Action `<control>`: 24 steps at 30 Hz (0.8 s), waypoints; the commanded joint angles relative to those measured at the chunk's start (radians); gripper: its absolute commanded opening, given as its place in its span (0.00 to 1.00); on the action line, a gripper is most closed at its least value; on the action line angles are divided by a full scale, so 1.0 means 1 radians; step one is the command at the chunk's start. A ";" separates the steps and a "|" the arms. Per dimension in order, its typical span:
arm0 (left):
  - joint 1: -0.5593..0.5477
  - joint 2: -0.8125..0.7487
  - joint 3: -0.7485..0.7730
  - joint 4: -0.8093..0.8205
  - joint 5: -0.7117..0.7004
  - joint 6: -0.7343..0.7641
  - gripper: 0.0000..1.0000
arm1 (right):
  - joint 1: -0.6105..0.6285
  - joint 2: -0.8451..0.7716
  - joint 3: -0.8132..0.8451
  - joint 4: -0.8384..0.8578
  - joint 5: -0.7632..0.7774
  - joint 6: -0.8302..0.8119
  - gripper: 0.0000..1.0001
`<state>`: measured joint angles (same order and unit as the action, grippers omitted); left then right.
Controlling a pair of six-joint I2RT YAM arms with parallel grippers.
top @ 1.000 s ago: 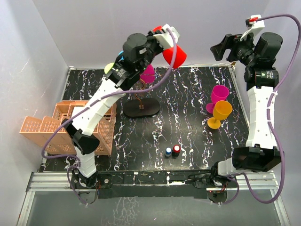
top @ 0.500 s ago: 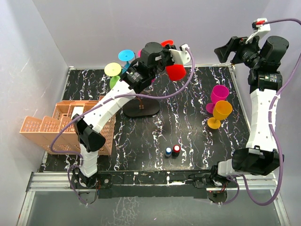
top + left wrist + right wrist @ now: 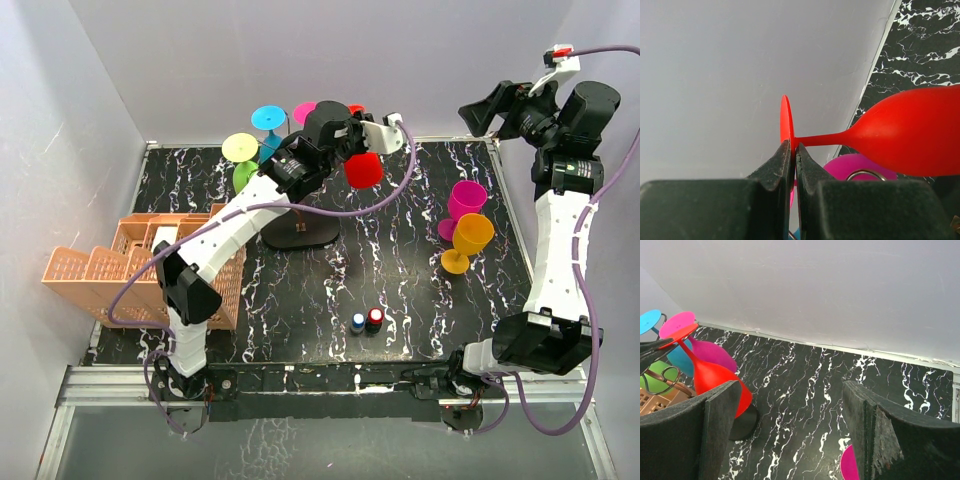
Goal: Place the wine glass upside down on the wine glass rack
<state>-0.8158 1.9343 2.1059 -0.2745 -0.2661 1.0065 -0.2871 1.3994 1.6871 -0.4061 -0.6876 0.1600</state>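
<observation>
My left gripper (image 3: 353, 113) is shut on the flat foot of a red wine glass (image 3: 363, 170). It holds the glass bowl-down, high over the table, just right of the wine glass rack's top. In the left wrist view the pads (image 3: 784, 155) pinch the red foot disc edge-on, and the stem and bowl (image 3: 910, 132) run off to the right. The rack's black oval base (image 3: 300, 232) shows under the arm, which hides its stem. A wire scroll (image 3: 664, 381) shows in the right wrist view. Yellow-green (image 3: 240, 147), blue (image 3: 268, 118) and magenta (image 3: 303, 110) glasses hang on it. My right gripper (image 3: 488, 106) is open and empty, high at the back right.
A magenta glass (image 3: 466, 200) and an orange glass (image 3: 470, 240) stand upright at the right of the table. An orange lattice crate (image 3: 150, 270) sits at the left edge. Two small capped bottles (image 3: 366, 321) stand near the front middle. The back wall is close behind the rack.
My left gripper has carried the red glass down and in towards the rack top, uncovering the hung glasses. The right arm has shifted slightly to the right.
</observation>
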 commanded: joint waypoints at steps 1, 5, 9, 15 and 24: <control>-0.006 -0.126 -0.015 -0.011 -0.016 0.012 0.00 | -0.016 -0.038 -0.008 0.087 -0.032 0.020 0.90; -0.006 -0.145 -0.037 -0.019 -0.027 0.025 0.00 | -0.028 -0.039 -0.020 0.105 -0.054 0.041 0.89; -0.005 -0.156 -0.061 -0.024 -0.039 0.036 0.00 | -0.037 -0.042 -0.027 0.113 -0.066 0.051 0.90; -0.006 -0.169 -0.081 -0.040 -0.044 0.032 0.00 | -0.046 -0.045 -0.039 0.123 -0.076 0.064 0.89; -0.006 -0.180 -0.104 -0.059 -0.047 0.032 0.00 | -0.057 -0.046 -0.056 0.142 -0.095 0.082 0.89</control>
<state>-0.8158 1.8408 2.0079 -0.3260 -0.3000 1.0370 -0.3351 1.3861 1.6337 -0.3321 -0.7650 0.2260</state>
